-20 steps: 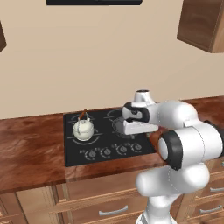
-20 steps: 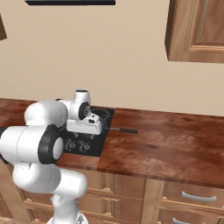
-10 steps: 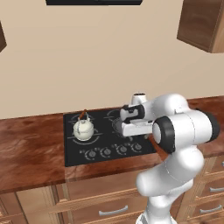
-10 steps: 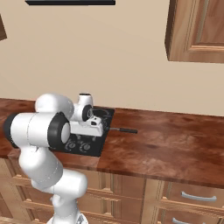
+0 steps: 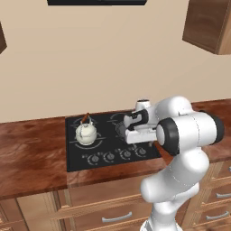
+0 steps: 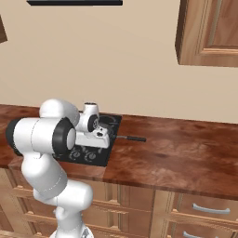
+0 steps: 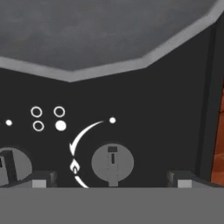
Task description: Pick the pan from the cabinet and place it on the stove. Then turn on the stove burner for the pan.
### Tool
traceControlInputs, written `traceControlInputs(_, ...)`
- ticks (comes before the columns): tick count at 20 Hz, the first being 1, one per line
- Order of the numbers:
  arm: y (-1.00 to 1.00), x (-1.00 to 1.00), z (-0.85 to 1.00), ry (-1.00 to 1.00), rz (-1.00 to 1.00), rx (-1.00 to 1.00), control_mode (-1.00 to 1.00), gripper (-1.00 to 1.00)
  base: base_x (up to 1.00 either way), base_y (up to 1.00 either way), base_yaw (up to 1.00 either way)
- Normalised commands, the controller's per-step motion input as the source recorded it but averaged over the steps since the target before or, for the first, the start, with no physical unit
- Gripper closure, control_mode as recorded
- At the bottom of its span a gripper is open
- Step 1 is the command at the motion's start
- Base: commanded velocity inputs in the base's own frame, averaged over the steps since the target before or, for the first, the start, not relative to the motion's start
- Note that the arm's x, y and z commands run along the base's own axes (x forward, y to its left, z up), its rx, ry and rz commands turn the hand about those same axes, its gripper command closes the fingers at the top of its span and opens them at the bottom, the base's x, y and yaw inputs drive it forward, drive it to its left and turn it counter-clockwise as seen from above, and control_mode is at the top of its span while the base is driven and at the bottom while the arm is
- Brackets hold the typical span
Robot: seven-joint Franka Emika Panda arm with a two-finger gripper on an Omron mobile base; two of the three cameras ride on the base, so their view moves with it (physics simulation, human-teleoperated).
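The pan [image 7: 87, 30] sits on the stove [image 5: 76, 158], its grey rim filling the top of the hand view, and in the right base view its thin black handle [image 6: 132, 138] sticks out over the brown wooden counter [image 6: 186, 158] to the right of the cooktop. The gripper [image 7: 111, 179] hangs low over the knob row at the stove's front edge, its 2 fingertips [image 7: 41, 179] standing wide apart with nothing between them. Between them, just ahead, lies 1 round grey knob [image 7: 112, 162] with a white arc and flame mark beside it; a second knob [image 7: 13, 166] shows at the left edge. A small white kettle [image 5: 86, 133] stands on the stove's left front burner. The cabinet [image 6: 207, 32] hangs on the wall, up and to the right.
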Motion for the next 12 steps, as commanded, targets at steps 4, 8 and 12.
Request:
traceControlInputs(4,0.00,-0.10,-0.16,0.00,0.00,0.00,-1.00,-1.00,0.00,0.00,0.00)
traceControlInputs(8,0.00,-0.09,-0.18,0.00,0.00,0.00,-1.00,-1.00,0.00,0.00,0.00)
traceControlInputs(12,0.00,-0.02,-0.18,0.00,0.00,0.00,-1.00,-1.00,0.00,0.00,0.00)
